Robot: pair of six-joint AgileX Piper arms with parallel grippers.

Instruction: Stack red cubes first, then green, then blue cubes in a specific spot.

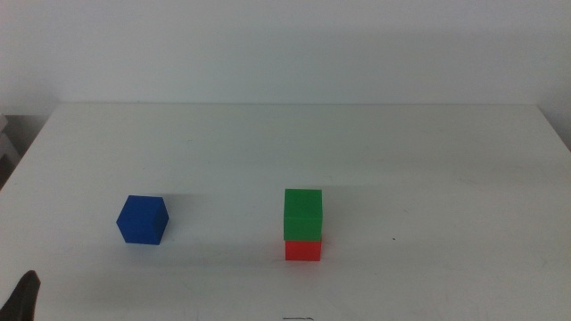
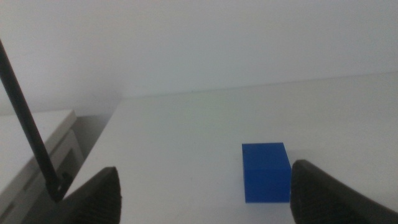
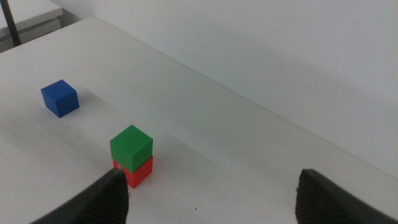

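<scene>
Stack state: green cube (image 1: pixel 302 213) is seated squarely on the red cube (image 1: pixel 303 250), edges roughly lined up, right of centre on the white table (image 1: pixel 401 152), toward the near edge. Only a thin strip of red is seen under the green in the middle view. In the right wrist view the same 2 are seen from an angle: green (image 3: pixel 131 147) on top, red (image 3: pixel 138 172) below, with 2 faces of each visible.

Blue cube (image 1: pixel 142 219) is alone on the table, well apart from the stack, on its left and at about the same depth. It is turned slightly, so a corner is pointed toward the camera in the middle view. Nothing is touching it.

Left gripper (image 2: pixel 205 196): jaws are spread wide and empty. In the left wrist view the blue cube (image 2: pixel 266 172) is seen ahead of the jaws, closer to 1 jaw than the other, not between the tips. In the middle view only a dark tip of this gripper (image 1: pixel 25 294) is seen at the bottom-left corner. The stack is not seen in the left wrist view.

Right gripper (image 3: pixel 211 196): jaws are also spread wide, nothing held. It is out of the middle view. Both the stack and the blue cube (image 3: pixel 60 98) are seen from its wrist camera, the stack nearer. A thin dark rod (image 2: pixel 28 124) beside the table is caught by both wrist views.
</scene>
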